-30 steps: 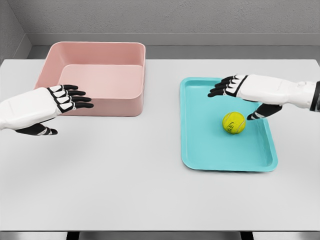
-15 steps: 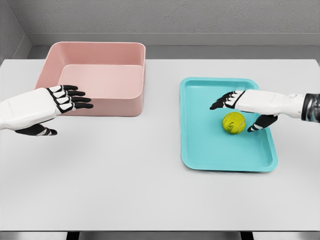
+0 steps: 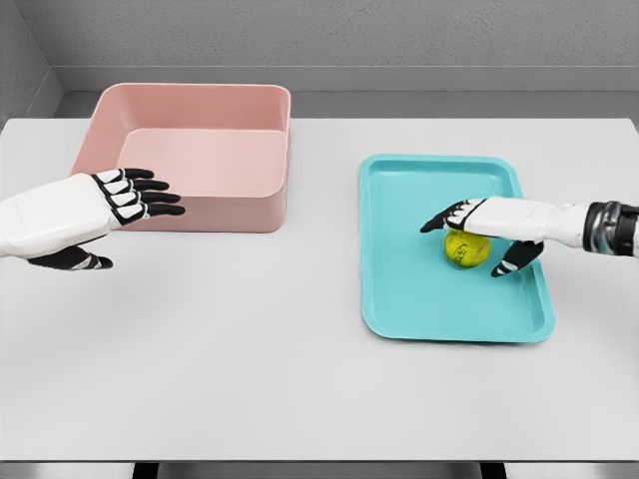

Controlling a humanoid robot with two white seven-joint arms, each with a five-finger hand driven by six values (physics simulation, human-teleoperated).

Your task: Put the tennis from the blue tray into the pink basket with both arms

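Your right hand (image 3: 479,232) hovers over the fuzzy yellow tennis ball (image 3: 465,248) on the smooth blue tray (image 3: 399,289), fingers spread, nothing gripped yet. You're at the grasp step: next, curl around the round ball. Your left hand (image 3: 95,215) waits open beside the rigid pink basket (image 3: 190,215).

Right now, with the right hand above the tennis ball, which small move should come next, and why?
Probably close the right hand on the tennis ball. Its fingers reach over the ball's top and the thumb sits at its right side, not yet wrapped around it. The ball lies in the blue tray, and the left hand waits open beside the pink basket.
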